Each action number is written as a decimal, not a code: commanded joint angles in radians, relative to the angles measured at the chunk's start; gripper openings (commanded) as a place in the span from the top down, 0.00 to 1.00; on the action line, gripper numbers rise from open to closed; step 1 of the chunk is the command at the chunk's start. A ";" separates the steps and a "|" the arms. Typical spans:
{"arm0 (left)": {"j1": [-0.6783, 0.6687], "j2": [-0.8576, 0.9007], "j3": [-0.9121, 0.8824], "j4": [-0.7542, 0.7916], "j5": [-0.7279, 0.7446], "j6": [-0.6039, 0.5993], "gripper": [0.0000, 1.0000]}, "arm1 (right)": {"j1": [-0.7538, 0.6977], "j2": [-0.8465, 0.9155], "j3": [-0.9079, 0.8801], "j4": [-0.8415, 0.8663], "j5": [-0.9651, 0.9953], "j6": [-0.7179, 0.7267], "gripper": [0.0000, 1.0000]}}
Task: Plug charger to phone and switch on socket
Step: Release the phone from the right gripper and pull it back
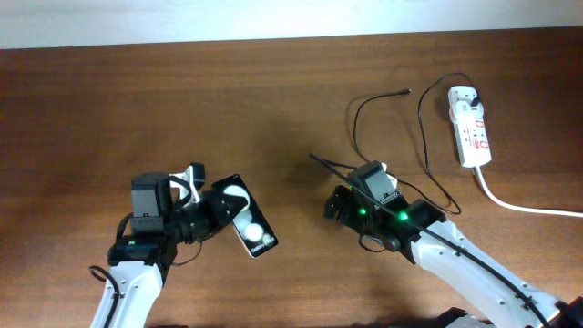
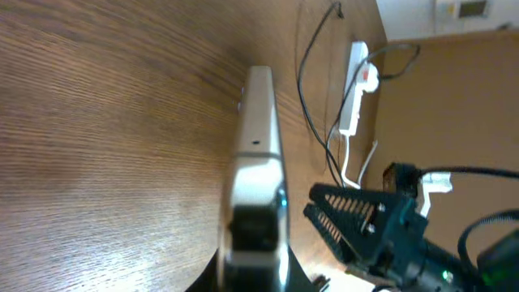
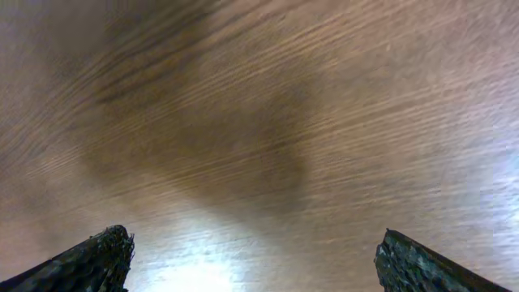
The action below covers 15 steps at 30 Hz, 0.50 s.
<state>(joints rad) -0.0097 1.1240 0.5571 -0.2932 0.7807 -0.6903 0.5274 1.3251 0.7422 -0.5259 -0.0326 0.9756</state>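
Looking down, you have the brown wooden table [image 1: 137, 100] filling the overhead view, with both arms reaching in from the near edge. Your right arm [image 1: 455, 260] lies along the lower right, and its gripper [image 1: 335, 205] sits near the middle of the table. In its wrist view the two fingertips [image 3: 97, 255] stand far apart at the bottom corners with only bare wood between them, so those jaws are wide open and hold nothing. Your left arm [image 1: 137, 264] comes up from the lower left. Its gripper [image 1: 221, 211] is closed on the phone [image 1: 248, 226], which lies left of centre, its glossy black face showing two round white reflections. In the left wrist view you see the phone's light rim edge-on, running away from the camera, but you cannot tell there whether the phone touches the wood. The socket [image 1: 470, 126] lies flat at the far right, well apart from both grippers, with red marks along its white face. Its thick white cord [image 1: 510, 202] trails off toward the right edge. The charger [image 1: 353, 118] loops loosely between the socket and your right gripper, one strand passing across the top of that gripper's body. Its plug tip [image 1: 404, 91] lies free on the wood, left of the socket and well apart from the phone.
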 commanded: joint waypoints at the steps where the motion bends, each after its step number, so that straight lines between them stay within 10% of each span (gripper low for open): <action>1: -0.001 -0.006 0.013 0.002 0.081 0.082 1.00 | -0.003 -0.004 0.011 0.005 0.075 -0.103 0.01; 15: -0.049 -0.006 0.013 0.015 0.192 0.145 1.00 | -0.333 0.157 0.450 -0.271 0.071 -0.247 0.04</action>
<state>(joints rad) -0.0582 1.1240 0.5571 -0.2874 0.9463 -0.5640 0.2386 1.4044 1.1187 -0.7971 0.0242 0.7559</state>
